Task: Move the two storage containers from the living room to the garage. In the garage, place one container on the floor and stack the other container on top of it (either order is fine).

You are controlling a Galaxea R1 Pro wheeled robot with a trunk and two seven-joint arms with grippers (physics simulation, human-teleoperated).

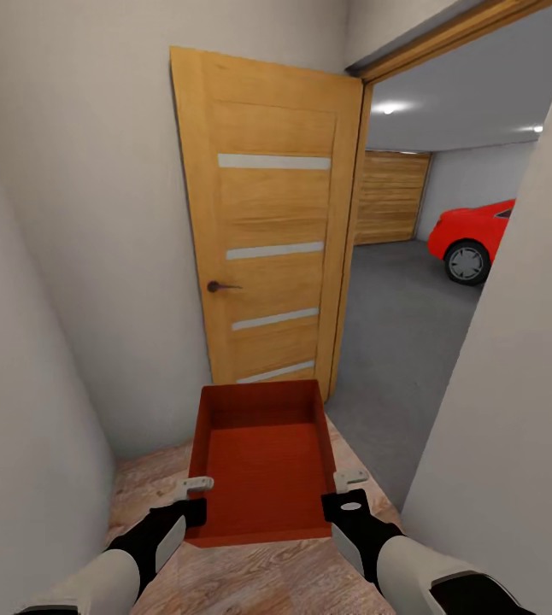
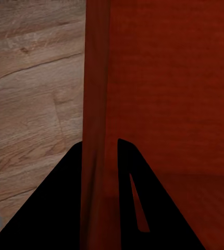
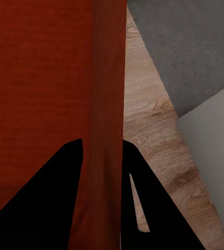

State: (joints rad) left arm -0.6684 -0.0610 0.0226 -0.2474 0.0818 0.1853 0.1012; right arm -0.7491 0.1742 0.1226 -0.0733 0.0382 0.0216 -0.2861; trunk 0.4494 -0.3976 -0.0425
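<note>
Head view: one red-orange storage container is carried above the wood-plank hallway floor before an open orange-wood door, left gripper and right gripper fingers clamped over its side walls.

A matt, smooth finish is shown by the red-orange rectangular storage container. Visible grain is carried by the light wood-plank floor and the orange-wood door. The dark grey garage floor appears matt, the red car glossy.
</note>
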